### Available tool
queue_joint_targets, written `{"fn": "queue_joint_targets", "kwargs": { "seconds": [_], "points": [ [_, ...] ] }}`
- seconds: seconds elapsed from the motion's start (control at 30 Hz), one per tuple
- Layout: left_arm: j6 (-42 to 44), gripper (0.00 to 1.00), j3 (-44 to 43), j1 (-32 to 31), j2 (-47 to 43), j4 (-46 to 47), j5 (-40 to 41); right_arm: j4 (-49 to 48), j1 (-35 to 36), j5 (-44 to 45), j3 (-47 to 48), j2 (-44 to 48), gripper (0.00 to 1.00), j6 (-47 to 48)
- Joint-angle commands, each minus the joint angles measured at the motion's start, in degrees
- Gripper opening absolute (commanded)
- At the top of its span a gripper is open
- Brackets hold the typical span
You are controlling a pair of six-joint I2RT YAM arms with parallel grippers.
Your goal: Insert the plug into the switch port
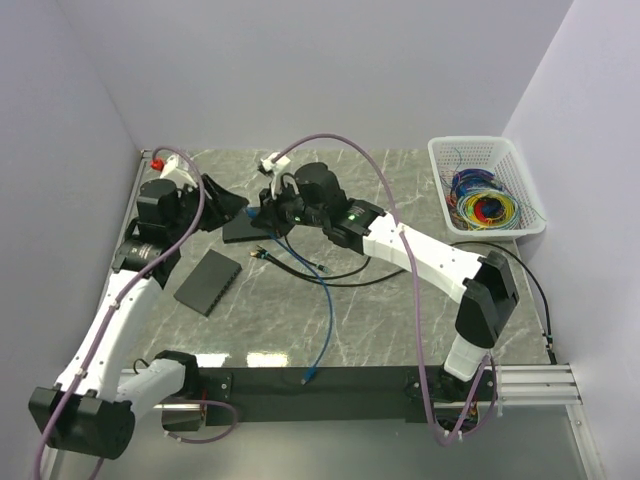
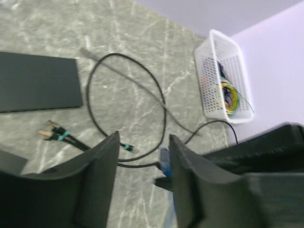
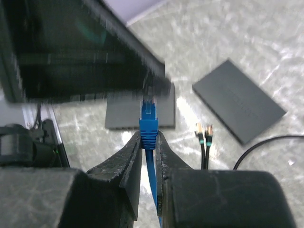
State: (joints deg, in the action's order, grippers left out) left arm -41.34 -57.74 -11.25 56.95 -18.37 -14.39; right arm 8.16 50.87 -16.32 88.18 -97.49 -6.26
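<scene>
The blue plug [image 3: 148,124] with its blue cable [image 1: 326,300] stands pinched between the fingers of my right gripper [image 3: 148,138], which is shut on its boot. The clear tip points at my left gripper's fingers, high above the dark switch [image 3: 124,114]. From above, the right gripper [image 1: 268,212] hovers over the switch [image 1: 240,232]. My left gripper [image 2: 142,147] is open with nothing between its fingers; the blue plug [image 2: 165,161] shows just beside its right finger. In the top view the left gripper [image 1: 228,207] is close to the left of the right one.
A second flat dark box [image 1: 208,282] lies left of centre. Black cables with gold-tipped plugs [image 3: 204,133] loop across the middle of the marble table [image 1: 380,320]. A white basket [image 1: 485,185] of coloured wires stands at the back right. Walls close in on both sides.
</scene>
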Motion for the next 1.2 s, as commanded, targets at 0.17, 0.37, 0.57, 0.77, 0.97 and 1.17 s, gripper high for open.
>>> {"fn": "queue_joint_targets", "kwargs": {
  "seconds": [0.17, 0.37, 0.57, 0.77, 0.97, 1.17],
  "points": [
    [3.73, 0.66, 10.62, 15.71, 3.78, 1.92, -5.2, 5.19, 1.95, -0.21, -0.2, -6.39, 0.0, -1.55],
    [0.65, 0.73, 16.43, 26.97, 8.52, 5.89, -11.1, 6.34, 5.72, -1.61, -0.03, -12.89, 0.0, -1.91],
    [-1.89, 0.74, 15.89, 32.6, 12.57, 2.82, -4.7, 6.77, 8.45, -4.07, 3.57, -20.44, 0.0, -2.53],
    [-8.14, 0.73, 23.17, 34.1, 12.58, 8.52, -2.66, 9.76, 9.68, -5.13, 7.52, -25.98, 0.0, -2.0],
    [-8.93, 0.71, 27.67, 34.18, 13.89, 12.38, -2.3, 14.41, 9.95, -4.17, 12.26, -29.59, 0.0, -1.47],
    [-8.84, 0.68, 30.57, 34.1, 13.72, 14.77, -5.47, 22.58, 10.47, -1.18, 18.95, -34.07, 0.0, -1.3]
  ]
}}
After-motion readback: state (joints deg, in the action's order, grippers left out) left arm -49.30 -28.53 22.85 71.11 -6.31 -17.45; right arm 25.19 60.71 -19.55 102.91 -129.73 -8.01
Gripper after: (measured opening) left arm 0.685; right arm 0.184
